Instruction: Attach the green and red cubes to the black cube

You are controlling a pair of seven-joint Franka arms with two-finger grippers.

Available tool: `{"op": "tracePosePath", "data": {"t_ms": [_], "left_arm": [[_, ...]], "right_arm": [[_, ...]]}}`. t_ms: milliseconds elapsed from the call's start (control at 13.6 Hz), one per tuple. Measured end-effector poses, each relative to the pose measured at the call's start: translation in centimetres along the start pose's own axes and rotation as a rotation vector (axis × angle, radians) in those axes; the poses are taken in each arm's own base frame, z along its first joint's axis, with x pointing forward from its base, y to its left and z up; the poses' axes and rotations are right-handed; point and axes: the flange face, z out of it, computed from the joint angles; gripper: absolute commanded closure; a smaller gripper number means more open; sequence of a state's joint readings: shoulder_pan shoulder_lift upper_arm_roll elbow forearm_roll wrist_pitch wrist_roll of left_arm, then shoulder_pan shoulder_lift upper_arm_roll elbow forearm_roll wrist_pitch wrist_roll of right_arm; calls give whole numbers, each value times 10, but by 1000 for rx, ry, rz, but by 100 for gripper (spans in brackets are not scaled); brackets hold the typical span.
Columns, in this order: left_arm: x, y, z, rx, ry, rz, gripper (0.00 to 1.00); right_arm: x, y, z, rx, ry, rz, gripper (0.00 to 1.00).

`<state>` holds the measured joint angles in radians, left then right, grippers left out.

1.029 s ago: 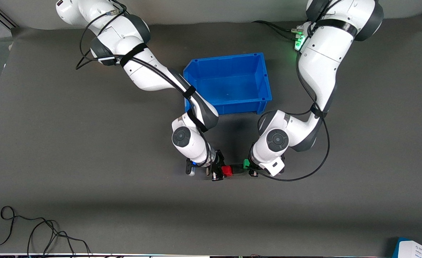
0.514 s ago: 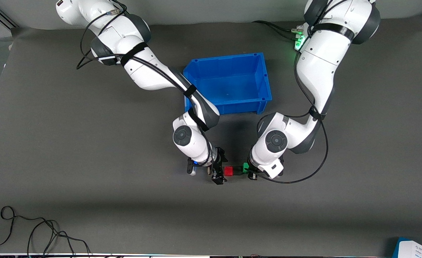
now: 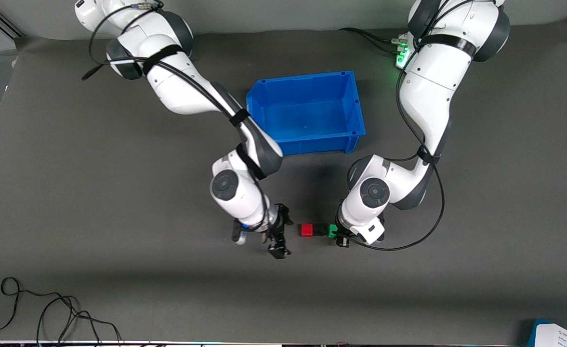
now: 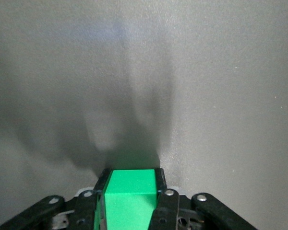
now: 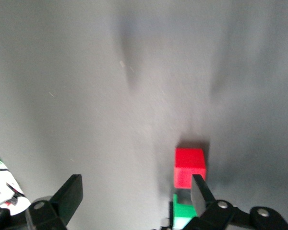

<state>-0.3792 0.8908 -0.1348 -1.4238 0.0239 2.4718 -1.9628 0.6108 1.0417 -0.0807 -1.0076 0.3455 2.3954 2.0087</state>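
A red cube (image 3: pixel 306 230), a black cube (image 3: pixel 318 229) and a green cube (image 3: pixel 332 231) sit joined in a row on the grey mat (image 3: pixel 119 270), nearer the front camera than the blue bin (image 3: pixel 307 112). The left gripper (image 3: pixel 337 236) pinches the green cube (image 4: pixel 129 199) between its narrow-set fingers (image 4: pixel 161 189). The right gripper (image 3: pixel 276 236) hangs over bare mat just beside the red cube (image 5: pixel 189 166), toward the right arm's end of the table, fingers (image 5: pixel 67 194) spread wide and holding nothing.
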Motion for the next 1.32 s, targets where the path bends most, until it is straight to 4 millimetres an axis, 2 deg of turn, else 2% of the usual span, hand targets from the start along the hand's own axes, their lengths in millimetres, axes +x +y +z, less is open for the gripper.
{"op": "tracePosePath", "data": {"t_ms": [147,220,294,367,588,808,955,1102,1322], "left_arm": [[-7,-2,1,0,-2,10,100],[-9,-3,1,0,-3,13,94],[-10,-3,1,0,-3,15,63],[-11,-3,1,0,-3,15,2],[-11,-4,3,-1,7,28,0],[-8,-2,1,-6,25,42,0],[4,9,-9,10,57,34,0],[28,31,-36,28,93,22,0],[79,66,-107,54,121,49,0]], "right_arm": [[25,-17,-27,-49,29,-87,0],[33,-23,-42,-79,37,-127,0],[39,-27,-58,-100,41,-152,0],[44,-28,-71,-110,44,-180,0],[68,-26,-99,-132,70,-319,0],[110,-26,-135,-168,112,-358,0],[138,-27,-163,-240,137,-367,0],[151,-31,-188,-270,140,-398,0],[144,-29,-205,-293,136,-475,0]]}}
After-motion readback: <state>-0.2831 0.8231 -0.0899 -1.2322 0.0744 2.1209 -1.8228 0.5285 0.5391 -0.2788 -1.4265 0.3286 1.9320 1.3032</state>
